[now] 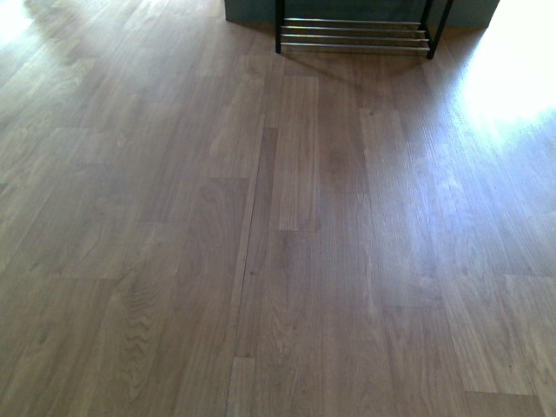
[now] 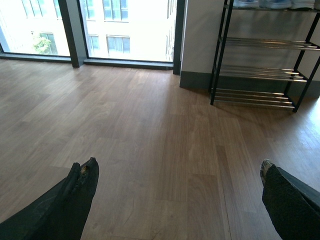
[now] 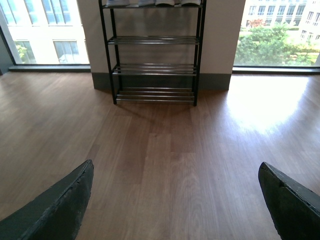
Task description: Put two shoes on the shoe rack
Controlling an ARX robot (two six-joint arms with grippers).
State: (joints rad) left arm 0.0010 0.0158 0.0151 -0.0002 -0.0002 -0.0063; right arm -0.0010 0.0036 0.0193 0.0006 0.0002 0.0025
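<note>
The shoe rack stands against the wall at the far end of the wood floor; the front view catches only its lowest chrome bars and black legs. In the left wrist view the shoe rack shows four tiers. On its top tier sit the shoes, pale soles cut by the frame edge. The right wrist view shows the rack straight ahead, with the shoes side by side on the top tier. My left gripper and right gripper are both open and empty, well short of the rack.
Bare wood floor stretches from me to the rack. A pale wall with dark skirting stands behind the rack. Floor-length windows flank it. Sunlight glares on the floor at the right.
</note>
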